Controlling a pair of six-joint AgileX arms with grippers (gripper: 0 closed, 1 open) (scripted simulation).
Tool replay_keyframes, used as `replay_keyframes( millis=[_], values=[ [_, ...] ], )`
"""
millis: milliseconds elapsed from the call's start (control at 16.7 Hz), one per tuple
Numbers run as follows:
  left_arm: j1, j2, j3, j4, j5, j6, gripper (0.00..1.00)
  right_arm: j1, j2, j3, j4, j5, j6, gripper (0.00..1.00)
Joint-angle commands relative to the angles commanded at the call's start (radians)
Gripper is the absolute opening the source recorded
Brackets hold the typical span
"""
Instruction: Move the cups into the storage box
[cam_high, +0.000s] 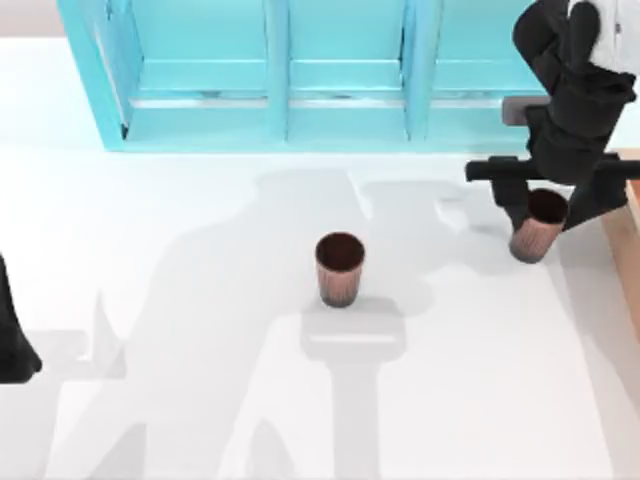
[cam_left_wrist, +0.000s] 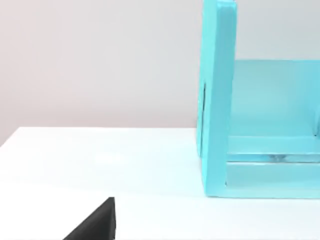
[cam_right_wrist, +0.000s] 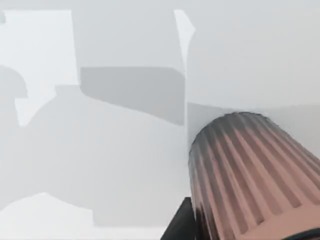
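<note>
Step in hand, as I judge it: carrying the first cup. The right gripper (cam_high: 540, 205), near the top view's right edge, is clamped on a reddish-brown, finely ribbed tapered tumbler (cam_high: 537, 232), which seems lifted off the white table (cam_high: 200, 300) and tilted. The tan wood-coloured storage box (cam_high: 628, 250) shows as a strip just right of it. Next move likely calls for travel rightward over the box wall, then release. The second like tumbler (cam_high: 340, 268), dark inside, stands upright mid-table. The turquoise three-compartment unit (cam_high: 290, 80) sits behind. The left arm (cam_high: 12, 340) is parked at the left edge; its finger state I cannot tell.
</note>
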Motion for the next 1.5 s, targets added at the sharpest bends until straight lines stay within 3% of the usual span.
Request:
replay_keyframes(
  millis=[180,240,1020,1500],
  values=[
    [0.0,0.0,0.0,0.0,0.0,0.0,1.0,0.0,0.0,0.0,0.0,0.0,0.0,0.02],
    [0.0,0.0,0.0,0.0,0.0,0.0,1.0,0.0,0.0,0.0,0.0,0.0,0.0,0.0],
    [0.0,0.0,0.0,0.0,0.0,0.0,1.0,0.01,-0.043,0.08,-0.075,-0.018,-0.057,0.0],
    [0.0,0.0,0.0,0.0,0.0,0.0,1.0,-0.207,-0.102,0.225,-0.311,-0.001,-0.223,0.0]
  ],
)
